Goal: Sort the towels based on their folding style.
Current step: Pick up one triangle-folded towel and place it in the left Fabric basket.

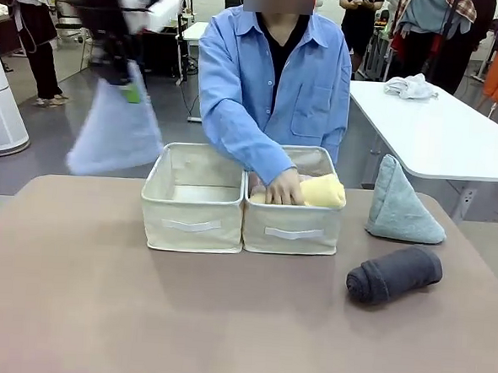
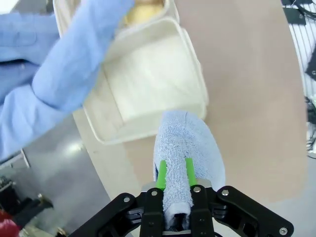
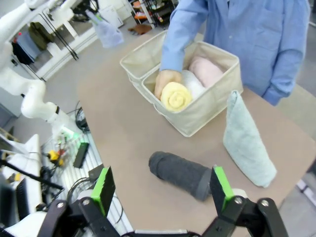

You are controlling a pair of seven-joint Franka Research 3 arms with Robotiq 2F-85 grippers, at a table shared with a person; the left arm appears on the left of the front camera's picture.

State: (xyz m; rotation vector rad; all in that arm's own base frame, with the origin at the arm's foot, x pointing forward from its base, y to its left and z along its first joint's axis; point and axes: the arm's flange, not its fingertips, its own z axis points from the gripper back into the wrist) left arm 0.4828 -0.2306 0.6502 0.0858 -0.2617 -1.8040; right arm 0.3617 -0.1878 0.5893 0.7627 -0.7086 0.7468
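Two cream bins sit side by side mid-table. The left bin shows a bare floor. The right bin holds the yellow roll, pink roll and white roll, with the person's hand on the yellow one. The left gripper is raised past the far left edge, pinching the hanging periwinkle cone towel. The right gripper is spread wide above the dark grey roll, which lies near the right edge. The pale teal cone stands upright by the far right edge.
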